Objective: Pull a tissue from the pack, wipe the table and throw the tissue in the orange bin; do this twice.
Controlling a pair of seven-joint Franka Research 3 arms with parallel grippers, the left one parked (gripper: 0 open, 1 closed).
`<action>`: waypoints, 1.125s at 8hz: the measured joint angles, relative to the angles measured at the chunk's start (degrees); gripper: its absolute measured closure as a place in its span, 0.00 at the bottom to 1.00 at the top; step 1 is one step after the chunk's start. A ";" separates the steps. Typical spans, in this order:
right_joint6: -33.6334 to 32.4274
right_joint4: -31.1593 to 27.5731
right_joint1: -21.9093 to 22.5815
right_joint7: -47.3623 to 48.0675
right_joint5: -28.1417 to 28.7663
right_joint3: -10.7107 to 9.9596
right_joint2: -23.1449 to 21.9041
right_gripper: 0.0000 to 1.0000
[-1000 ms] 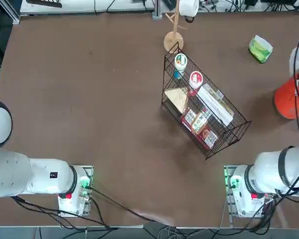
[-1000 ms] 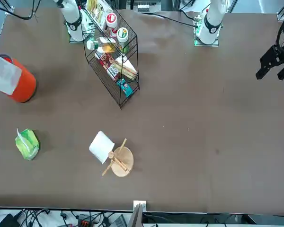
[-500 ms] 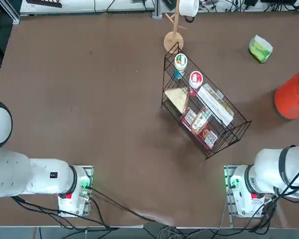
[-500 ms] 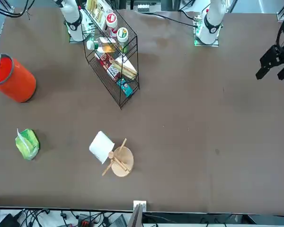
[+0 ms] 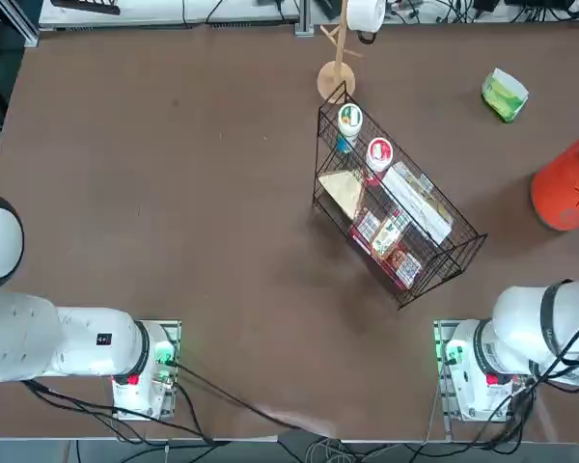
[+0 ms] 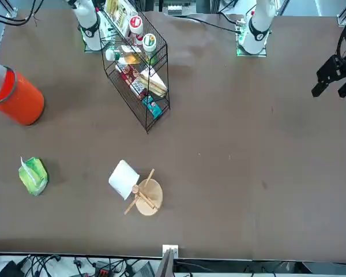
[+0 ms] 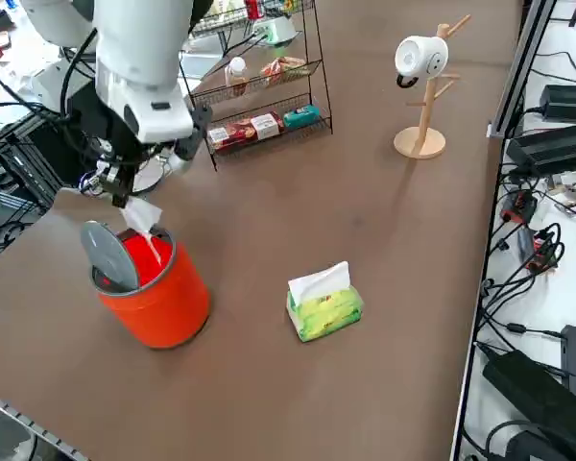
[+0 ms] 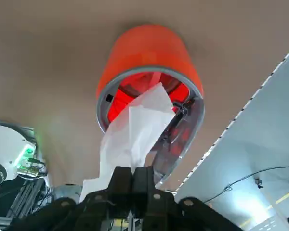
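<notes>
right end effector (image 7: 125, 206) is seen pinched together on a white tissue (image 7: 144, 226), held directly above the orange bin (image 7: 158, 293). tissue hangs down into the bin's open mouth, so release should be a straight drop. the pack (image 7: 324, 305) sits on the surface (image 7: 384, 221) just right of the bin, slot up.

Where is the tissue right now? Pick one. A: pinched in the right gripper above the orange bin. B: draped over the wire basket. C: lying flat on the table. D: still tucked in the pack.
A: the right gripper is shut on the tissue, which hangs over the open mouth of the orange bin.
</notes>
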 joint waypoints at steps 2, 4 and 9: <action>0.00 -0.24 -0.63 0.00 -0.01 0.00 1.95 0.94; 0.00 -0.24 -0.64 0.00 -0.02 0.02 2.75 0.92; 1.54 -0.21 -0.64 0.00 -0.53 0.10 4.14 0.59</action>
